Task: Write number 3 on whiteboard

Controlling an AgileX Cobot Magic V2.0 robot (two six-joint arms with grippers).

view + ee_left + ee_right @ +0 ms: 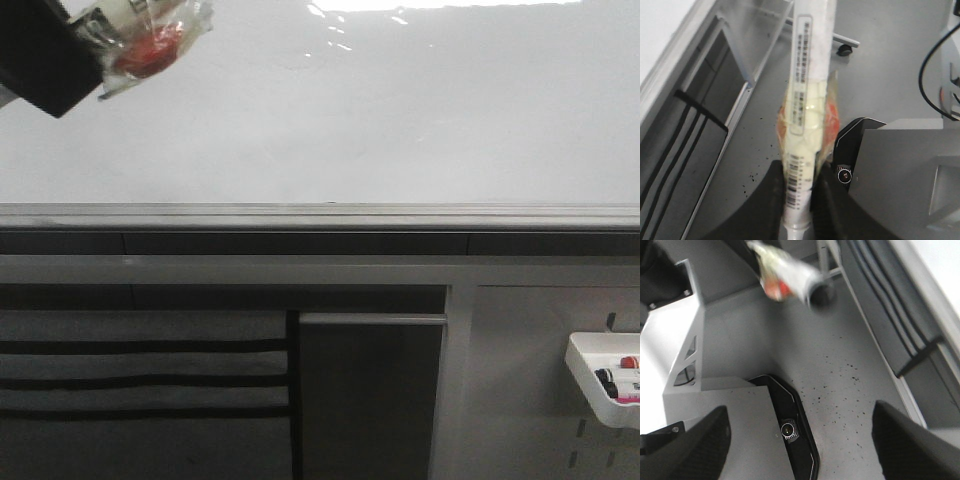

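Note:
The whiteboard [400,110] fills the upper front view, glossy white with glare, and I see no drawn number 3 on it. My left gripper [105,55] is at the board's top left corner, shut on a white marker [150,40] wrapped in clear tape with a red patch. In the left wrist view the gripper [800,195] clamps the barcode-labelled marker [807,75], with the whiteboard [660,30] to the side. My right gripper [800,440] is open and empty, out of the front view. Its wrist view shows the marker [790,272] and the board edge [940,260].
A grey metal frame [320,215] runs under the board. Below at the right, a grey pegboard panel [520,400] carries a white tray [600,385] with markers. A dark slatted panel [140,370] is lower left. The speckled grey floor [840,370] lies beneath both arms.

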